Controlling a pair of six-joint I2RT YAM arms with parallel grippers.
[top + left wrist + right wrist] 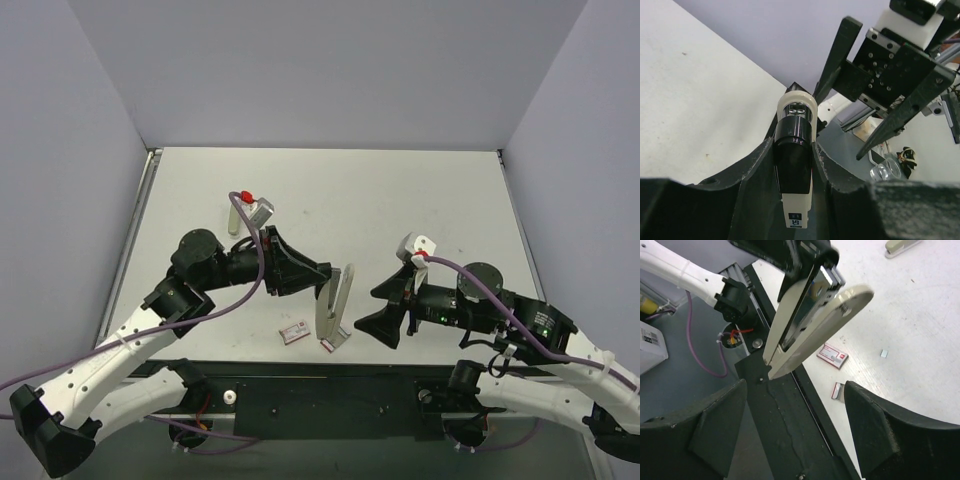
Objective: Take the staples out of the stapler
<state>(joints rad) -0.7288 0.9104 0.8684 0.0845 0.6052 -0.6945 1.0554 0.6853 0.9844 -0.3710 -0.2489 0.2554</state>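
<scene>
Step in hand: the left claw (322,288) is presenting the stapler (337,300) to the right claw (386,312) so the staples can come out. This looks early, as no staple strip shows outside it.
Left claw: clamped on the stapler's body, a finger on each flank, with the far end poking out past them in the left wrist view.
Right claw: spread wide, with nothing between its fingers.
Stapler position: lifted off the counter (420,200) and standing steeply, just right of the red-and-white box (293,333). The right wrist view shows it hinged open, the cream arm swung away from the metal channel.
Stapler to right claw: straight ahead of the finger gap, apart, not touching.
Doing it well: the left claw should hold firm. The right claw should come in centred on the channel and pinch only the part that frees the staples, not the cream arm.
Risk: a skewed approach could twist the stapler in its grip.
Also by the box: a small grey box (837,390), just to its right.
</scene>
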